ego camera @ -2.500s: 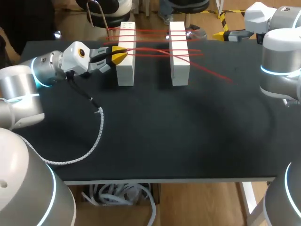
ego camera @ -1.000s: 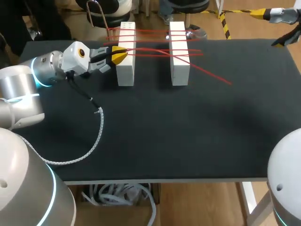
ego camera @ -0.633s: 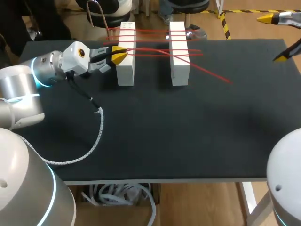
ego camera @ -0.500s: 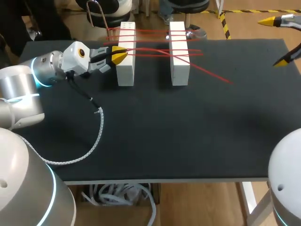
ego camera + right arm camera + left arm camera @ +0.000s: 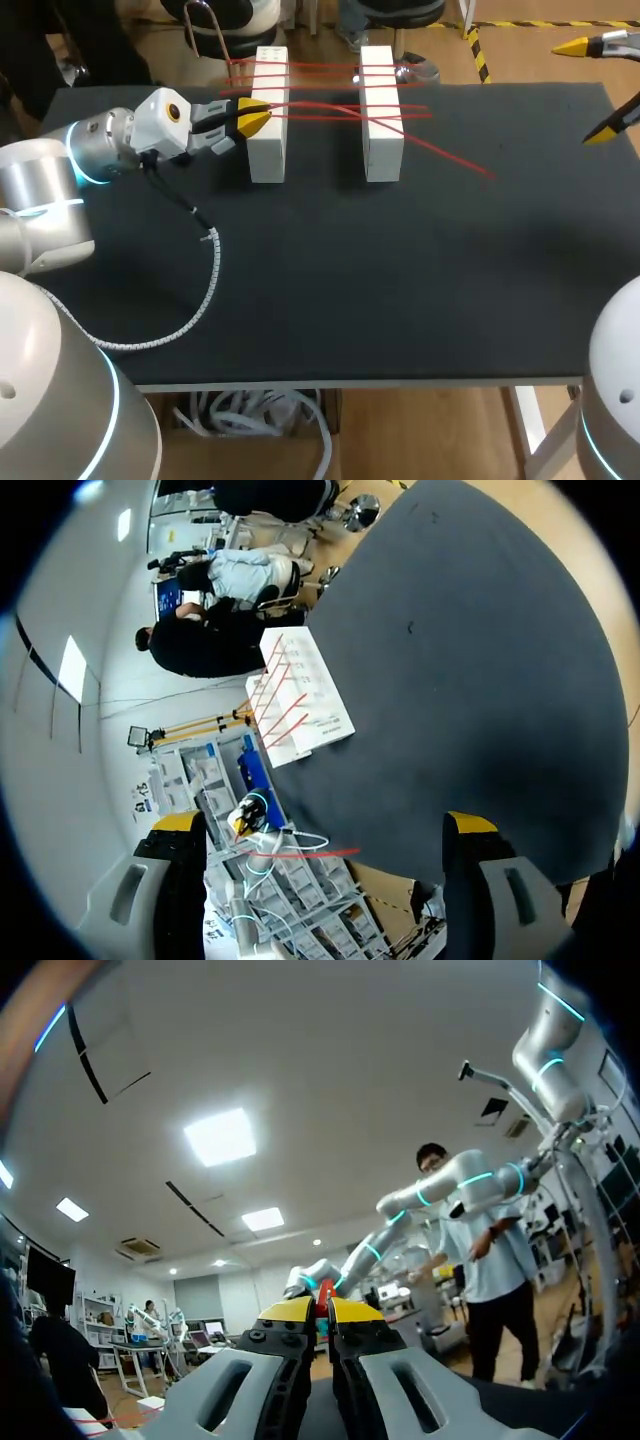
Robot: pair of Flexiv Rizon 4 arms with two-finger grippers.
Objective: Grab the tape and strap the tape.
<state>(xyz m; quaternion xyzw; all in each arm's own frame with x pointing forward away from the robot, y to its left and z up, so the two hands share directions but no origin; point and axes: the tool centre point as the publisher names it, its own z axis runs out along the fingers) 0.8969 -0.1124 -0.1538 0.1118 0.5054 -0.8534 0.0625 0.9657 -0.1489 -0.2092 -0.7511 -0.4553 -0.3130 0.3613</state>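
Note:
Two white blocks [image 5: 266, 140] [image 5: 381, 130] stand side by side at the back of the black table [image 5: 380, 290], with several red tape strands [image 5: 325, 68] stretched across them. One loose red strand [image 5: 450, 155] runs from the left block over the right block and ends in the air above the table. My left gripper [image 5: 255, 117] sits at the left block, shut on that strand's end; a bit of red tape [image 5: 323, 1300] shows between its yellow tips. My right gripper [image 5: 588, 90] hangs wide open over the table's far right edge, holding nothing. From its own view the right gripper [image 5: 325, 825] faces the blocks [image 5: 295, 695] far ahead.
A white-wrapped cable [image 5: 205, 280] from my left arm curls over the table's left half. The table's right edge [image 5: 625, 200] lies just under my right gripper.
My right gripper has swung from the table's back edge out to the right, still open. The left arm and the tape have not moved.

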